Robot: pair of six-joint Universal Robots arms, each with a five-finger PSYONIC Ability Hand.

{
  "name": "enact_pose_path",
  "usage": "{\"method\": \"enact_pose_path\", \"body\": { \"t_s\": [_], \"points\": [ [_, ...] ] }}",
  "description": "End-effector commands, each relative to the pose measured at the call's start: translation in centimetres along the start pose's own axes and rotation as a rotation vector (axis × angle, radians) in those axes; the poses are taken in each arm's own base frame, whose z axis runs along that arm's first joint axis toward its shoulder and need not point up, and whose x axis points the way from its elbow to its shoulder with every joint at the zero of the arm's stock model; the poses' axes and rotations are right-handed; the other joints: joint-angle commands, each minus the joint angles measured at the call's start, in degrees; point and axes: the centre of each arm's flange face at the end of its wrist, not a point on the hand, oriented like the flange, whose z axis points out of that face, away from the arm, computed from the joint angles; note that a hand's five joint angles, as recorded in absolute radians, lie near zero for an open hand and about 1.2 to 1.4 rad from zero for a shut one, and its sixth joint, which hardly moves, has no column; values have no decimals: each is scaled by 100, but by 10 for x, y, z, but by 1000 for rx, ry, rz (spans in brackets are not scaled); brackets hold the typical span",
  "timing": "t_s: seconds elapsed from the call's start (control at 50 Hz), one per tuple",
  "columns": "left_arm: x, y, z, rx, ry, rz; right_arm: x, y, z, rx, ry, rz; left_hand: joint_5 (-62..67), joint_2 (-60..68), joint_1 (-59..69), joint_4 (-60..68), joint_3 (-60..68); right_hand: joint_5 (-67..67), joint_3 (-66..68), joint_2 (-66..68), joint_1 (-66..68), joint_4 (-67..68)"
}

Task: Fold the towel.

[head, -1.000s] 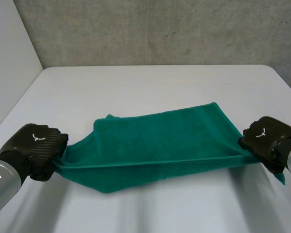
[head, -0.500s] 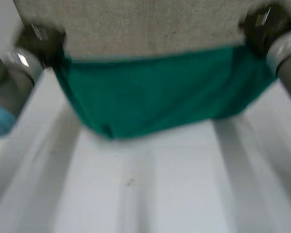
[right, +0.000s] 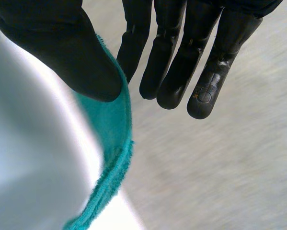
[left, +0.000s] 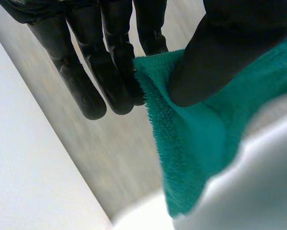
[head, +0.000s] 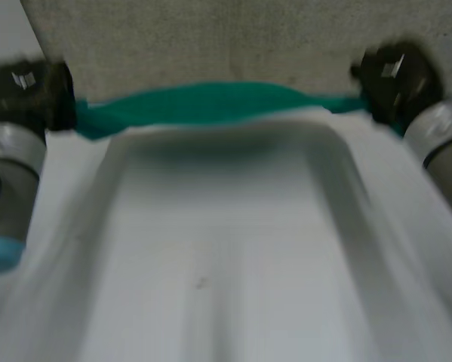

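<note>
Nearest lies a white surface [head: 226, 286]. Above its far part a green towel [head: 210, 104] hangs stretched in the air between the left hand [head: 31, 92] and right hand [head: 392, 75], each pinching one end. This looks like the spreading step; next it likely needs lowering flat and even.

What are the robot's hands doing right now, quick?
The left hand is shut on the towel, pinching one end.
The right hand is shut on the towel too, pinching the other end.
</note>
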Motion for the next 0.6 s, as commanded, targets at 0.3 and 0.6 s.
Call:
{"method": "enact_pose_path", "body": {
  "t_s": [0.3,0.6],
  "points": [
    [4,94,-124,-672,212,29,-59,86,-113,-666,-621,-174,1238,1146,1623,1144,1159,1266,1217,1289,2392,1163],
    [4,97,-77,-542,202,53,-52,110,-60,-569,-463,-226,1238,1146,1623,1144,1159,1266,1217,1289,2392,1163]
  ]
}}
